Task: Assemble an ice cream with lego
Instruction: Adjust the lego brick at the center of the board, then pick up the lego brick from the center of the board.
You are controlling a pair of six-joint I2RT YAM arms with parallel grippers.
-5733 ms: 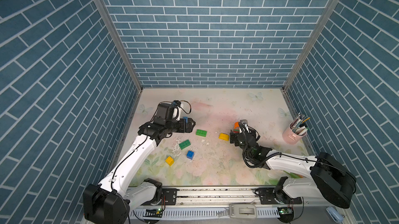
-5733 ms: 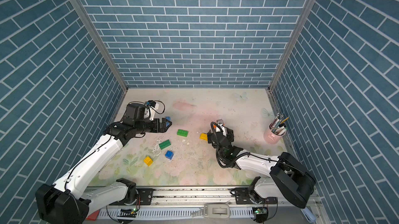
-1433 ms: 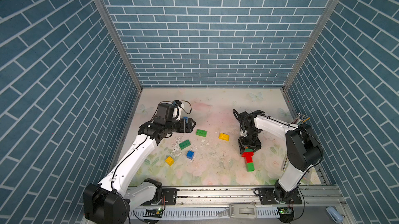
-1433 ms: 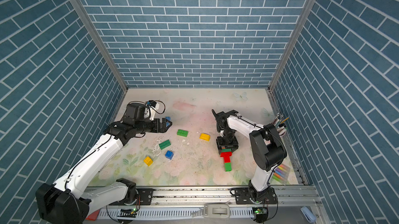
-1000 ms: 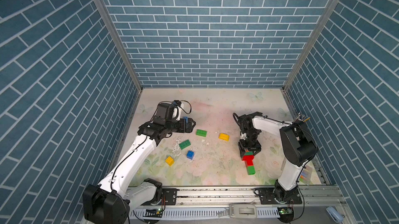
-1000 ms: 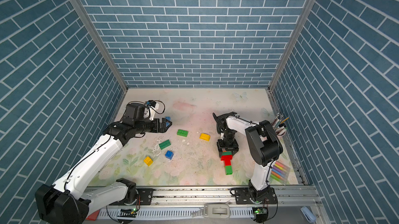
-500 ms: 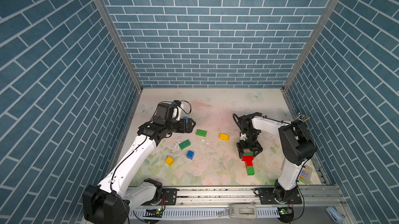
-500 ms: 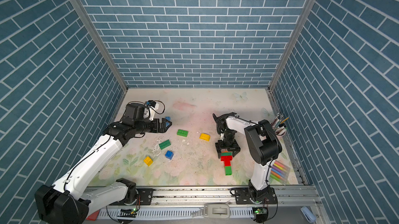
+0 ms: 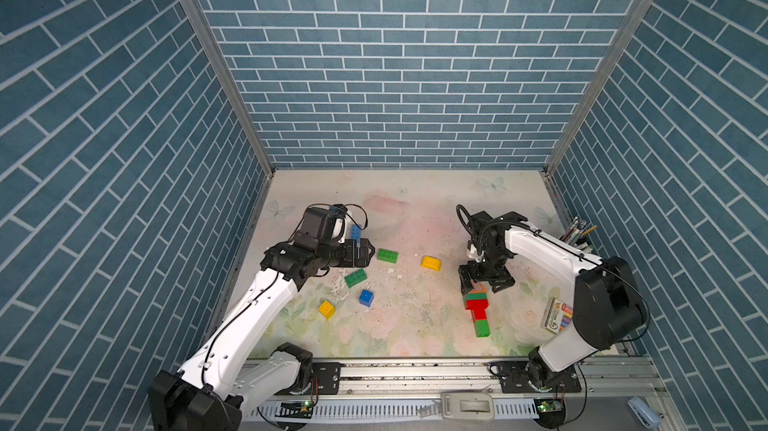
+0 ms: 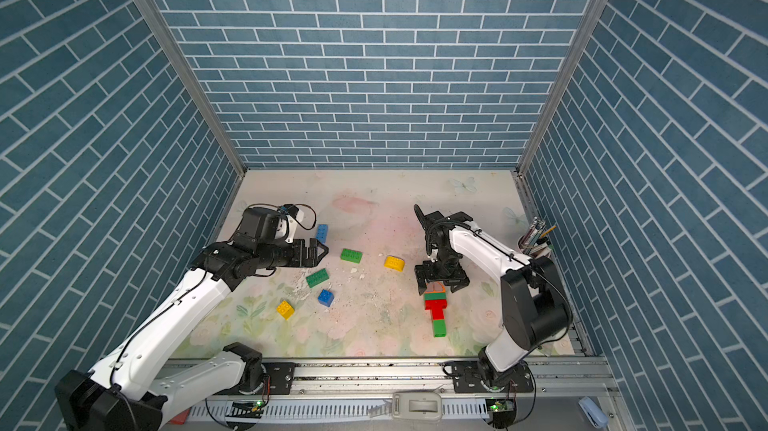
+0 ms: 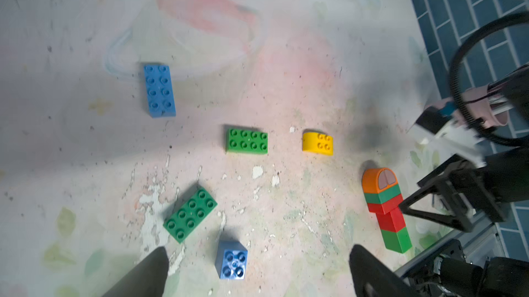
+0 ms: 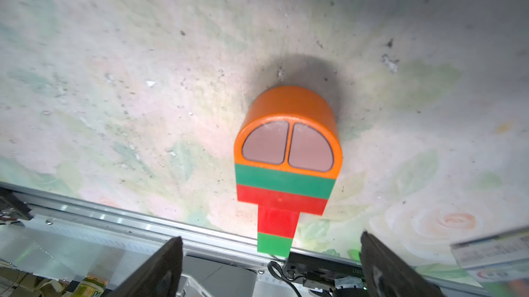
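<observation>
The right pincer [image 9: 484, 284] hung with jaws wide apart over the rounded end of the lego stack [image 9: 478, 309], which lay flat on the desk [image 9: 415, 208], and both wrist views showed two pinkish hollows in its orange piece [image 12: 287, 115].

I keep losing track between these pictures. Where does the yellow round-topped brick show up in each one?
In a top view: the yellow brick lies mid-table, beside a green brick.
In a top view: the same spot.
Left wrist view: near the picture's middle, beside that green brick.
Right wrist view: not in it.
Shared landmark: the orange-topped stack, visible in all four views.
</observation>
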